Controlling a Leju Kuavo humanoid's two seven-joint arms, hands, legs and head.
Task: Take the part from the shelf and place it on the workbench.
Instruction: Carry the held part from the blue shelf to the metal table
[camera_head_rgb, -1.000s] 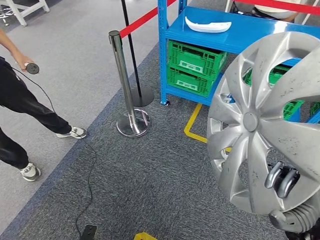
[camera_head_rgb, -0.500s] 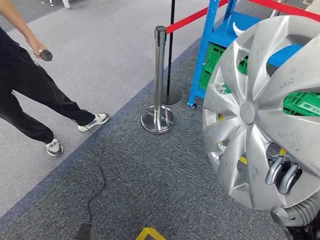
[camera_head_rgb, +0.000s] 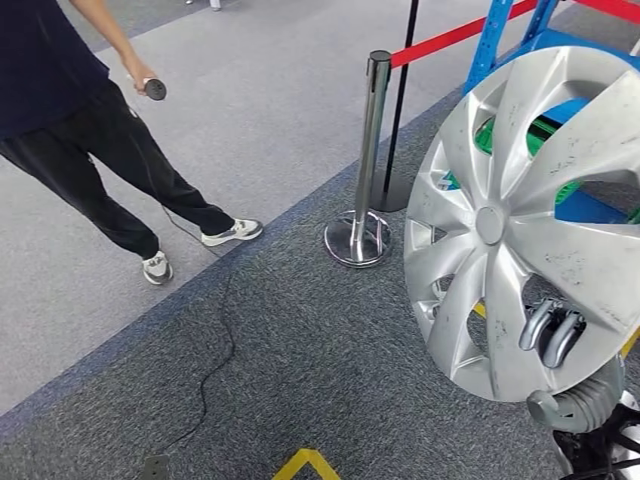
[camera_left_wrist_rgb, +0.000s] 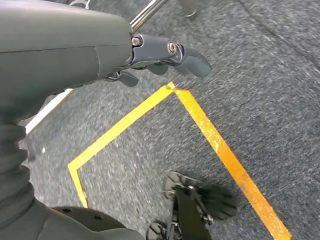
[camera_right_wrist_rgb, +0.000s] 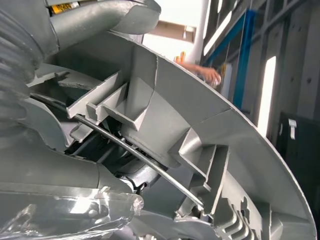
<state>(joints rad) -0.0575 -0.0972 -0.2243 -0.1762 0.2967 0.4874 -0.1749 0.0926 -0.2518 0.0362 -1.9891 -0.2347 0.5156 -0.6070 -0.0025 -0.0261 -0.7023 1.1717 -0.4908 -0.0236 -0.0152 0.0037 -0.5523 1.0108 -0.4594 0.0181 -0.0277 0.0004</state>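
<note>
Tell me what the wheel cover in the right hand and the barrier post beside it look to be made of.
Wheel cover: probably plastic with a silver painted finish; the right wrist view shows thin moulded ribs and clips on its back, and the face carries dark scuffs. The right hand grips it through a gap between spokes. Barrier post: polished metal, likely chromed or stainless steel, judging by its mirror-like reflections.

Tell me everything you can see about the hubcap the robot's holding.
The hubcap is a round silver cover that looks like plastic, with curved spokes, open slots and a small centre disc. Its face is scuffed and speckled. The right hand grips its lower edge, fingers hooked through a slot, holding it upright above the carpet. Its back shows ribs and a wire ring.
</note>
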